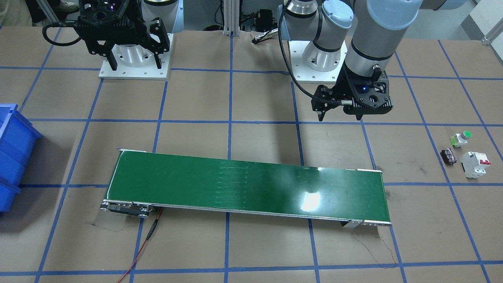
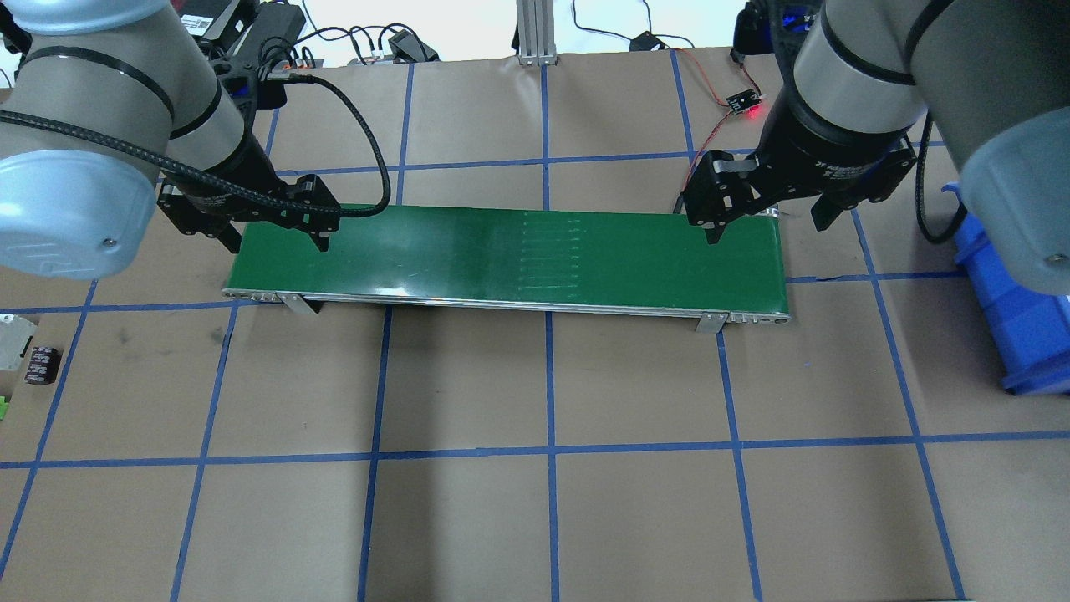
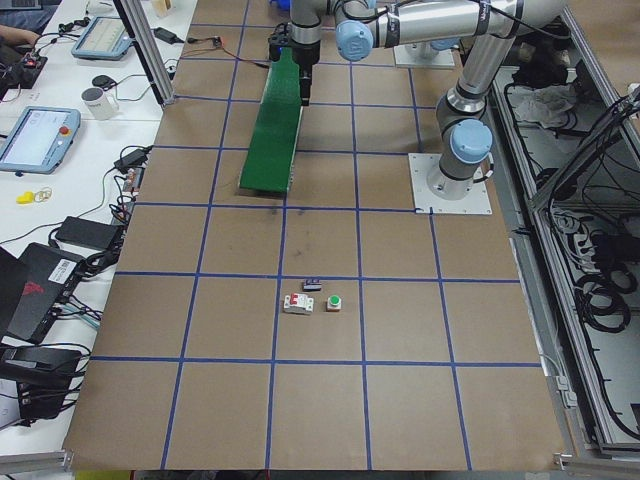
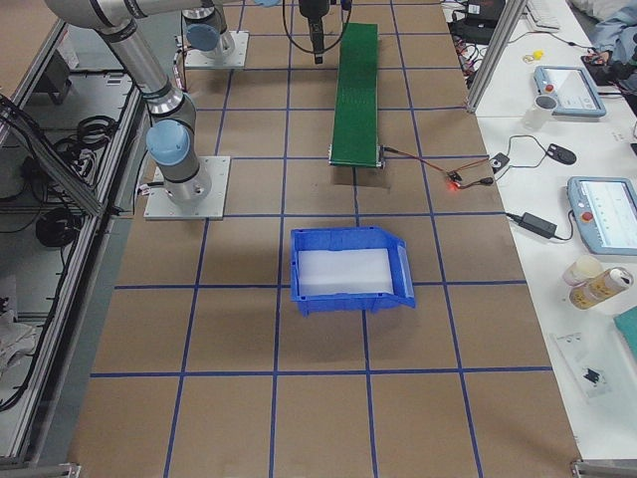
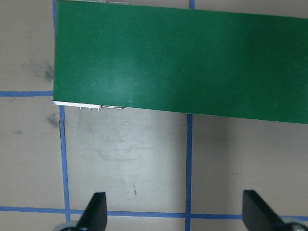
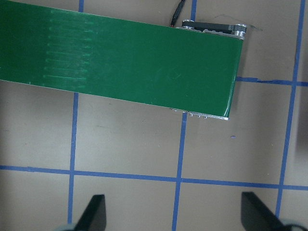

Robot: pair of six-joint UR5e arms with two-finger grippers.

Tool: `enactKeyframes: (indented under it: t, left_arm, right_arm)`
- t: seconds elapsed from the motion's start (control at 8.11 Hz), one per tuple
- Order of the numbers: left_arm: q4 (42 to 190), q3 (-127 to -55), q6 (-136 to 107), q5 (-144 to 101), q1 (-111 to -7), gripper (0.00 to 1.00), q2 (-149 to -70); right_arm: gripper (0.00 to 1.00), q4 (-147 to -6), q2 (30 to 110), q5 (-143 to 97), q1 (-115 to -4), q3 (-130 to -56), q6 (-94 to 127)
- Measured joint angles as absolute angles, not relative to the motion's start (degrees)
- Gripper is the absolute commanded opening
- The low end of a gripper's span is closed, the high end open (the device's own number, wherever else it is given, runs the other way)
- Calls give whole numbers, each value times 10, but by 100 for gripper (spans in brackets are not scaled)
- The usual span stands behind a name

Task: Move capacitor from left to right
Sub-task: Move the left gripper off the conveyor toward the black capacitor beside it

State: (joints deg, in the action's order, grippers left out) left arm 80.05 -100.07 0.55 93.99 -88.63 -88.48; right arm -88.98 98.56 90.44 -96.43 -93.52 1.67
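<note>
The capacitor [image 1: 448,156], small and black with pale ribs, lies on the brown table on the robot's far left. It also shows in the overhead view [image 2: 41,365] and the exterior left view [image 3: 312,285]. My left gripper [image 1: 340,114] is open and empty, hovering near the left end of the green conveyor belt [image 1: 251,184], well away from the capacitor. It shows in the overhead view [image 2: 276,242] and in its wrist view [image 5: 175,214]. My right gripper [image 2: 765,227] is open and empty above the belt's right end; it also shows in its wrist view [image 6: 173,214].
A white circuit breaker with red switches [image 1: 474,164] and a green-capped push button [image 1: 461,138] lie beside the capacitor. A blue bin [image 4: 348,271] stands on the robot's right side. Red and black wires run from the belt's right end [image 2: 719,125].
</note>
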Motion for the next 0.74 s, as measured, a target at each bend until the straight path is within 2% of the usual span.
enactKeyframes:
  t: [0.37, 0.74]
  left_arm:
    - [801, -1000, 20, 943, -877, 100, -883]
    - [801, -1000, 132, 941, -795, 100, -881]
  right_arm:
    - [100, -889, 985, 904, -964, -935, 17]
    - [100, -889, 985, 904, -964, -935, 17]
